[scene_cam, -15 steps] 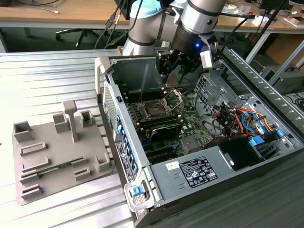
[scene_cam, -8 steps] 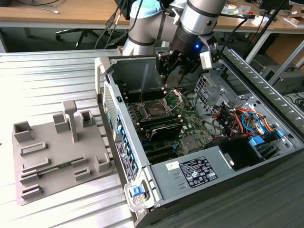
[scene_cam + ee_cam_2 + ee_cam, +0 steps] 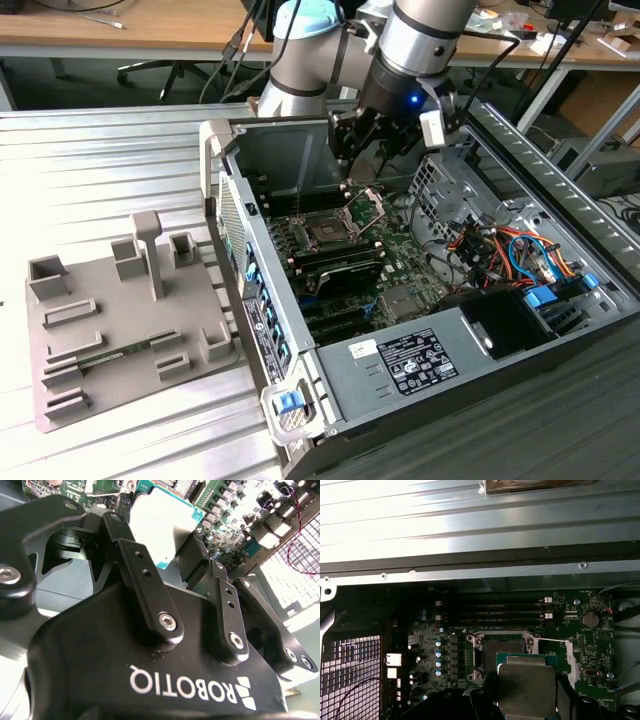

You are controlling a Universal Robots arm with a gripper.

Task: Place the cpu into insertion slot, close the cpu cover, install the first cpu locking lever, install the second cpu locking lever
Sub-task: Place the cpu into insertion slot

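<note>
**Exterior view:** hand (image 3: pixel 368 162) hangs inside the open computer case (image 3: pixel 290 155), above the insertion slot (image 3: pixel 325 232). The cpu cover (image 3: pixel 366 207) stands raised below the hand.

**Second wrist view:** fingers (image 3: pixel 147 585) pinch the cpu (image 3: pixel 162 525) by opposite edges.

**First wrist view:** cpu (image 3: pixel 526 687) held in the hand, slot (image 3: pixel 502 649) open just beyond, not touching.

**Judgement:** light, stiff, thin plate with a fragile underside. Grip the edges only and keep it level.

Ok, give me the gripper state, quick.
Gripper: shut on the cpu, which is not yet in the insertion slot.
</note>
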